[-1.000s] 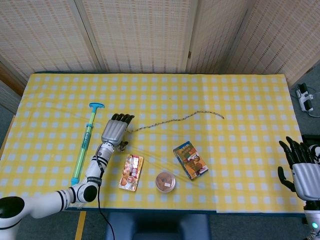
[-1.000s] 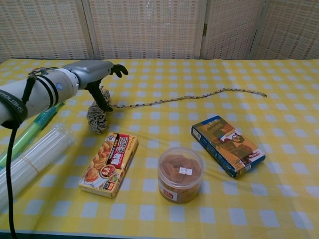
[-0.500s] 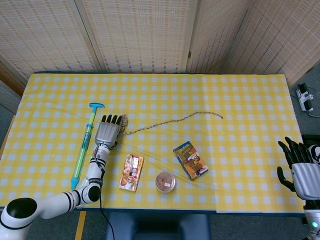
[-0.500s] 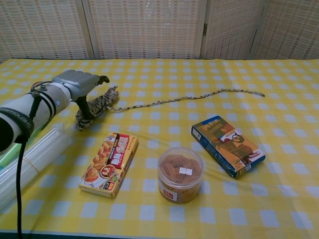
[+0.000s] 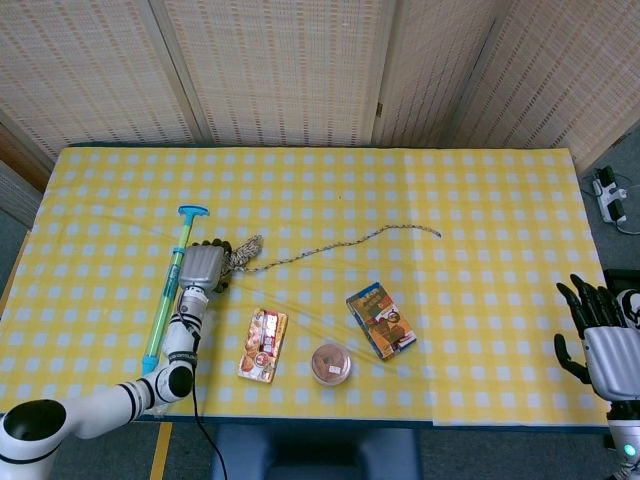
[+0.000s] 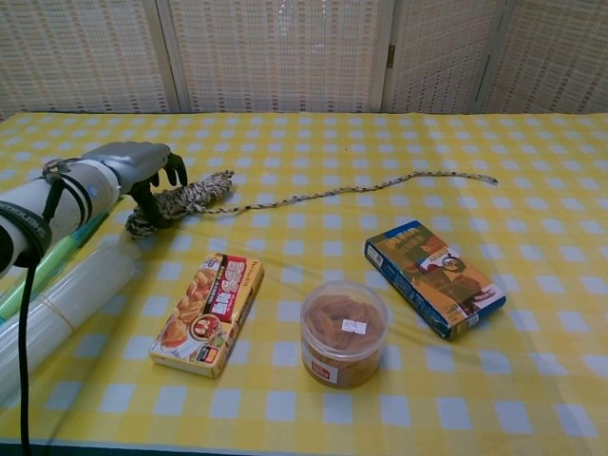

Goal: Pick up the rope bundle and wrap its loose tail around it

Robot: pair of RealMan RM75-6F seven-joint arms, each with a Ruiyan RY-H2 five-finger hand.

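Note:
The speckled rope bundle (image 5: 243, 251) (image 6: 187, 200) lies slanted on the yellow checked table. My left hand (image 5: 199, 268) (image 6: 133, 171) grips its left end, fingers curled over it and thumb beneath. The loose tail (image 5: 350, 241) (image 6: 361, 187) trails right across the cloth to its tip (image 6: 492, 179). My right hand (image 5: 604, 342) hangs off the table's right edge, fingers spread, holding nothing; the chest view does not show it.
A blue-green pump (image 5: 168, 296) and a bundle of clear tubes (image 6: 59, 306) lie left of the hand. A snack box (image 6: 209, 312), a round tub (image 6: 343, 337) and a blue box (image 6: 434, 290) sit along the front.
The left hand has pulled back leftward, dragging the bundle with it. The bundle went from lying front to back to lying slanted, and the tail slid slightly left.

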